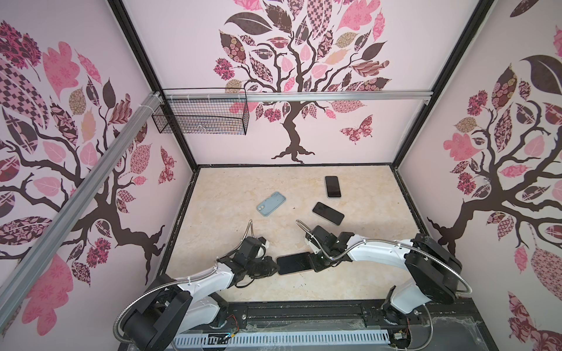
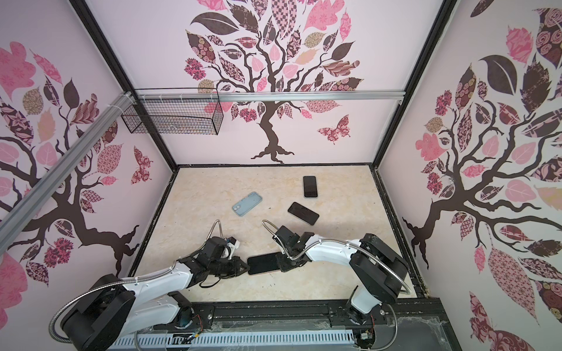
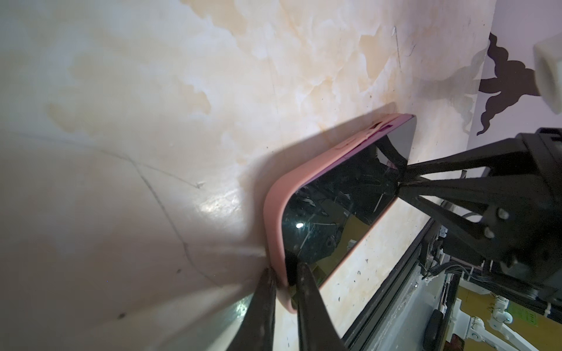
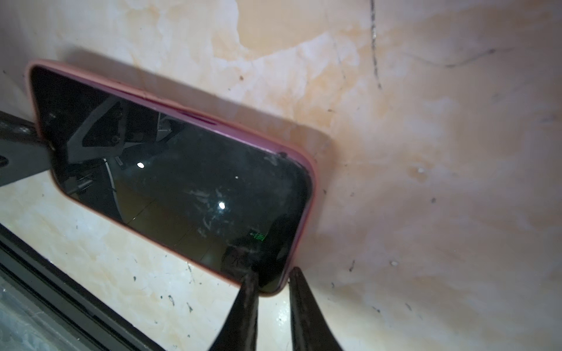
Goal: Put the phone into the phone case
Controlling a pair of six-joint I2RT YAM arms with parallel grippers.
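In both top views the pink phone case (image 3: 275, 212) barely shows beneath the phone (image 1: 293, 263), and both sets of fingertips are hidden against black housings. The phone lies screen-up in the case, just beyond the black rail (image 1: 304, 313). Whether its long edge away from the rail is fully seated is unclear.

The left gripper (image 3: 284, 270) pinches one end of the case. The right gripper (image 4: 272, 273) straddles the opposite corner, narrowly parted — gripping or not, I cannot tell.

Farther from the rail, on the scuffed marbled table (image 1: 228, 243), lie a blue case (image 1: 271, 203), a nearer dark phone (image 1: 328, 213) and a farther dark phone (image 1: 332, 186) — all inside tree-patterned walls (image 1: 213, 146).
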